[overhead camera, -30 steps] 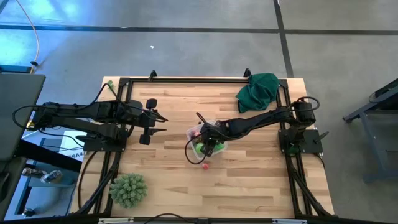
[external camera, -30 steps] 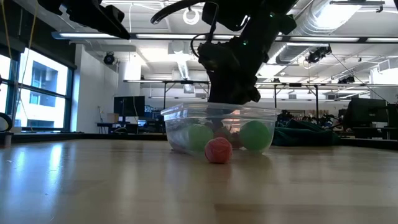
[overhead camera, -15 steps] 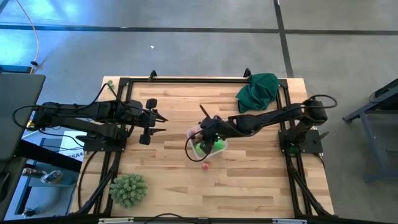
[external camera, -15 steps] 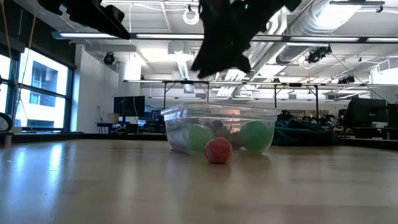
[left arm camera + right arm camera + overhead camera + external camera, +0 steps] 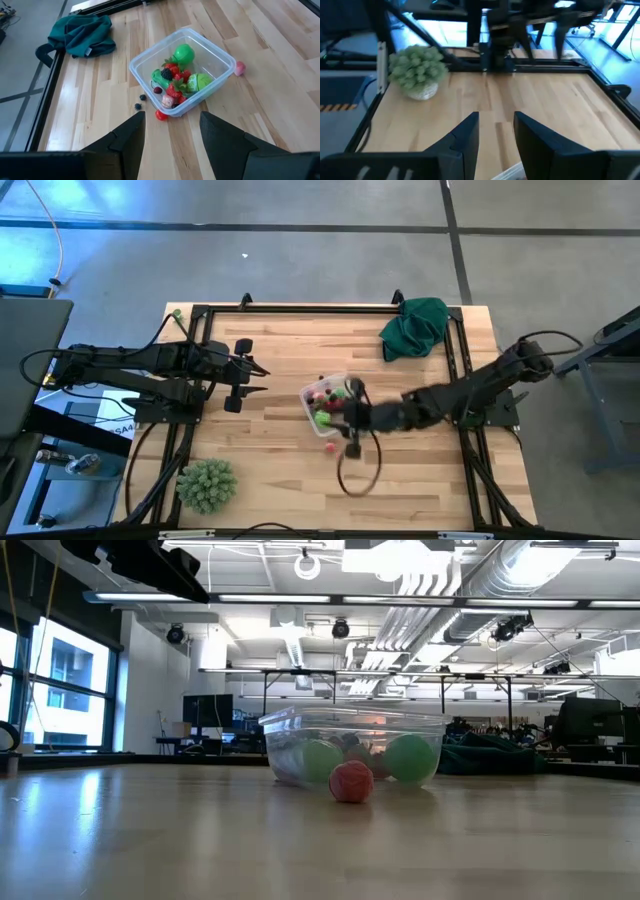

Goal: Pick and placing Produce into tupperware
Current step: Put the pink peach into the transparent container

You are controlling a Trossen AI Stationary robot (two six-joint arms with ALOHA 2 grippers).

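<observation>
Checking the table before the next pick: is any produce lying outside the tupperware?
Yes. A pink-red ball lies on the table against the tupperware on one side. On the opposite side a small red piece touches its wall, and two tiny dark berries lie close by.

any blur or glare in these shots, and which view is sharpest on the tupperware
High view: the right arm is smeared by motion blur, and blue glare tints the floor at upper left. Low view: window glare on the left; the tupperware is backlit. Right wrist view: soft throughout. Left wrist view: sharpest on the tupperware and the produce.
</observation>
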